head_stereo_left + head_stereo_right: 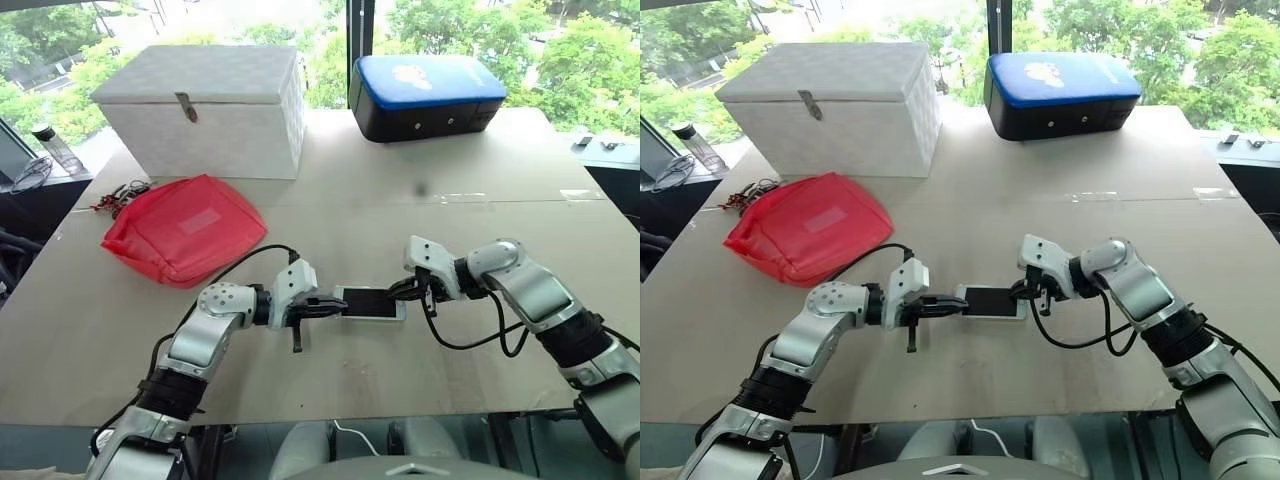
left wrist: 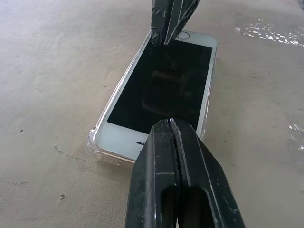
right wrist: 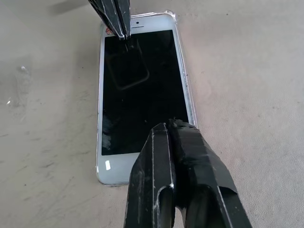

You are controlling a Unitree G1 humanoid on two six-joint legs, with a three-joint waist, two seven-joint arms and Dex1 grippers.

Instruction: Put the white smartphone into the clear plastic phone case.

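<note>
Left wrist view shows my left gripper [image 2: 175, 124] with its two black fingers pressed tight together, holding nothing. Its tip rests over the near end of the phone [image 2: 161, 90], the end with the speaker slot. I cannot tell if the tip touches the glass.

My right gripper [image 3: 167, 127] is squeezed shut too, with nothing between its fingers. Its tip sits over the other end of the phone, the end with the round button. So I have one gripper at each short end, and they point at each other.

The phone lies flat, screen up, and the screen is black. It sits inside the case [image 2: 100, 151]. I can see the clear rim of the case running along the long side of the phone and round its corner.

From the head camera, the phone lies on the table [image 1: 420, 240], near the front edge, between my two grippers. A red bag [image 1: 185, 228] lies behind the phone, off to the left and well apart from it. A white box [image 1: 205, 108] stands farther back behind the bag. A blue and black case [image 1: 425, 95] sits far behind the phone, a bit to the right, at the back of the table.
</note>
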